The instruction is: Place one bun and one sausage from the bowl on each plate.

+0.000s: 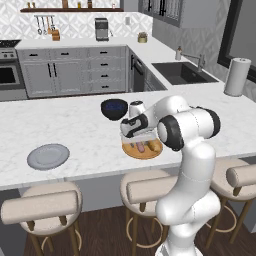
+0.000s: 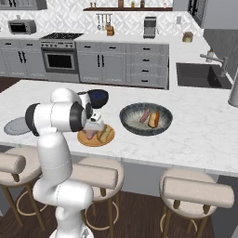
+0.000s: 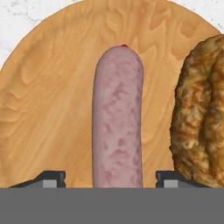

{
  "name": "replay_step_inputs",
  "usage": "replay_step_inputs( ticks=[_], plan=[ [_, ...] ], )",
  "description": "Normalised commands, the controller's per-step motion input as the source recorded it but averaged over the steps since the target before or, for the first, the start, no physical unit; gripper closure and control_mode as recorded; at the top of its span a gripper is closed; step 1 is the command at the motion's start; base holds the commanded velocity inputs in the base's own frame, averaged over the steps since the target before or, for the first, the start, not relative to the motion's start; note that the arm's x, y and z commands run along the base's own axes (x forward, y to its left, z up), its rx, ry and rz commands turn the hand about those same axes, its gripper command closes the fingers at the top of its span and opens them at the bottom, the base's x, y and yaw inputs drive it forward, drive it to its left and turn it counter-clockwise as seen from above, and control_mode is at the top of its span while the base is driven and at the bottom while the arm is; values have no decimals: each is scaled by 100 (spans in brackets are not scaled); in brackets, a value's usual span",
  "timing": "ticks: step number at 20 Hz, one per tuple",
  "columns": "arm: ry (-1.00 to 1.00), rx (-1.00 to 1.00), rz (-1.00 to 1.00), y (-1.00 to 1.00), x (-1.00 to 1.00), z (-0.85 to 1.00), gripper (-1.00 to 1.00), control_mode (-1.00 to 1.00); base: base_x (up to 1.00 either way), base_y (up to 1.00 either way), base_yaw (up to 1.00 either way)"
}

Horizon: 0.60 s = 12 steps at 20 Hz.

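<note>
At the bottom of the hand view the claw stands released, its tips spread on either side of the pink sausage, which lies flat on the tan wooden plate. The risk, as I judge it, is a tip dragging the sausage on the lift, rolling it off the plate or against the browned bun just beside it at the right edge. The dark speckled bowl, centre of the right base view, holds another bun and sausage. The light grey plate sits bare on the bench, lower left of the left base view.
</note>
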Motion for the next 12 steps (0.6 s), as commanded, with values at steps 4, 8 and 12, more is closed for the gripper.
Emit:
replay_step_inputs(
  ticks=[4,8,12],
  plan=[
    [-7,0,0,0,-33,56,-100,-100,0,0,0],
    [-10,0,-1,-11,-32,62,-100,-100,0,0,0],
    [-15,0,-7,-42,-8,44,-100,-100,0,0,0]
  ],
)
